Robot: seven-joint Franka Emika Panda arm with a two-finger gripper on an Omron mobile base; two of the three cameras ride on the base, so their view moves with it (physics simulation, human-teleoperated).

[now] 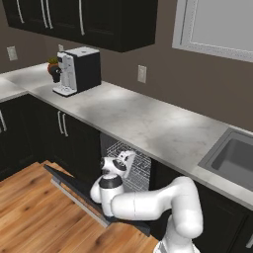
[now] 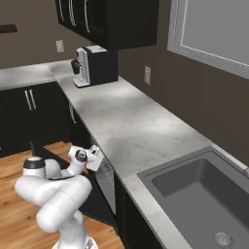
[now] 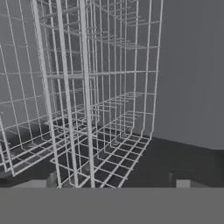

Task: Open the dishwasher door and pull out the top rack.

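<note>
One coffee machine [image 1: 79,69] stands on the one worktop [image 1: 148,123], which also carries one sink [image 1: 232,158]. One dishwasher door [image 1: 74,185] hangs open. One wire rack [image 3: 87,109] can be told for certain. Three wall outlets [image 1: 142,73] show in the left base view, and one window [image 1: 217,24]. One small plant [image 1: 53,66] sits beside the machine.
</note>
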